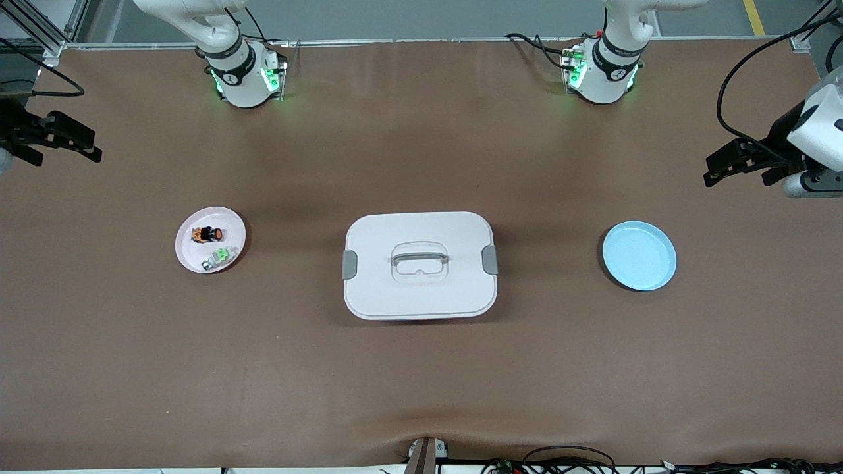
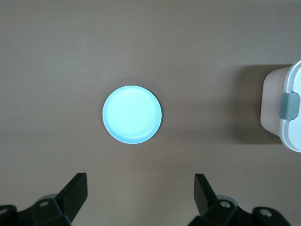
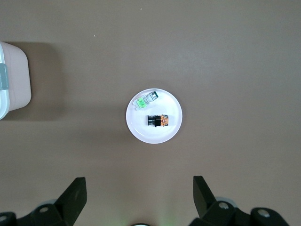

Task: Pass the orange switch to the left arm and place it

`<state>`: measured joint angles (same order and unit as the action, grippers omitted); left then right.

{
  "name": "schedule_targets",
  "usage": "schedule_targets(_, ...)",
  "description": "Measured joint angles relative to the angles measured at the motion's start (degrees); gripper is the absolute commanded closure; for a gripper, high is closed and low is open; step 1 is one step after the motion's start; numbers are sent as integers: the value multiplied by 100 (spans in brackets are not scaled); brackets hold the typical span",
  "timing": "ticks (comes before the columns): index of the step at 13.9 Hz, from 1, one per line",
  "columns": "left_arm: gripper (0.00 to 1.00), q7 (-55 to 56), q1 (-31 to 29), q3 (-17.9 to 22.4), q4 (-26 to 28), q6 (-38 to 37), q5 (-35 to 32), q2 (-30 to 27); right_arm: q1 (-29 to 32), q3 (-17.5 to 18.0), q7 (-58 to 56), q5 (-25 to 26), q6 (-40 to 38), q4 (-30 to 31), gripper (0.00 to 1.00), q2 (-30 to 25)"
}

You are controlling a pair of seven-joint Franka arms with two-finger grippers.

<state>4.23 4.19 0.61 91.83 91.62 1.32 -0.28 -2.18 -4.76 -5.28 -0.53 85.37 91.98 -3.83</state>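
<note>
The right gripper [image 3: 137,194] is held high with fingers [image 3: 75,192] spread wide and empty; the orange switch [image 3: 158,121] lies on the pink plate [image 3: 141,132] below them, beside a green component [image 3: 144,100]. The left gripper [image 2: 138,192] is likewise held wide and empty over the blue plate [image 2: 131,114]. The box [image 1: 419,264] is set between the plates.

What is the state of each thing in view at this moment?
orange switch: lying on its side on the pink plate, not held.
green-and-silver component: lying on the same plate, beside the switch.
blue plate: empty.
box: lid on, both grey clips down.
left gripper: open, empty, waiting above the blue plate.
right gripper: open, empty, above the pink plate.
</note>
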Motion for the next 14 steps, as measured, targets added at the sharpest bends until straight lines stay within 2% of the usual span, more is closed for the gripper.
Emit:
schedule_targets(4,0,0,0,0,0,0,0,0,0,-6,1,10,-24,17,0,40)
schedule_targets(14,0,-1,-1,2,0,0,0,2,102,-72,-4,48,101,-37,0,954)
